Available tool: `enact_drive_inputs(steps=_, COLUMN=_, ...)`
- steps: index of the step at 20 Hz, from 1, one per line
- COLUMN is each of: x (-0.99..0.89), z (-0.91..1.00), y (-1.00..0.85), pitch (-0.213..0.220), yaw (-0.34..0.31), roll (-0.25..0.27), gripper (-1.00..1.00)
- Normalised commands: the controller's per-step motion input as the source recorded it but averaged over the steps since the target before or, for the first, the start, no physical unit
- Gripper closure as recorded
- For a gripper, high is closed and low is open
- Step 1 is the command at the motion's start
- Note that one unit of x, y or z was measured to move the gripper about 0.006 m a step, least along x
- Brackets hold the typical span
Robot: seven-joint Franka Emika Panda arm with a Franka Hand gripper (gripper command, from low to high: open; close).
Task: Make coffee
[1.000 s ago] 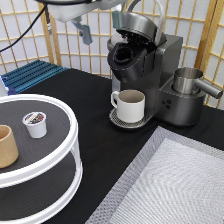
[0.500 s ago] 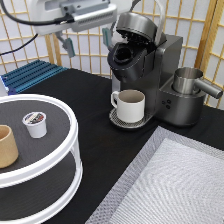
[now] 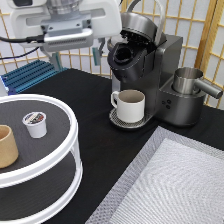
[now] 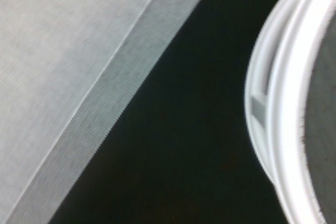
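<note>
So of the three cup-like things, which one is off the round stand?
The white mug, the only one with a handle, under the coffee machine. The coffee pod and tan cup sit on the stand.

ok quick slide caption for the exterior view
Open gripper high above the table, coffee pod on the white tiered stand, mug under the open coffee maker.
</note>
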Motion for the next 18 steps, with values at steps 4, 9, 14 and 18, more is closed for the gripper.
enact_drive_inputs(steps=4, x=-0.3, z=-0.21, y=-0.23, pitch=-0.037, yaw=-0.223, roll=-0.151, gripper=-1.0)
enact_drive_inputs(steps=9, x=-0.36, z=-0.19, y=-0.21, pitch=-0.009, yaw=-0.199, roll=-0.188, gripper=-1.0)
enact_drive_inputs(steps=14, x=-0.4, z=-0.13, y=-0.12, pitch=-0.021, yaw=-0.18, roll=-0.207, gripper=-1.0)
enact_drive_inputs(steps=18, x=-0.54, z=-0.23, y=-0.02, pitch=-0.174, yaw=-0.098, roll=-0.139, gripper=-1.0)
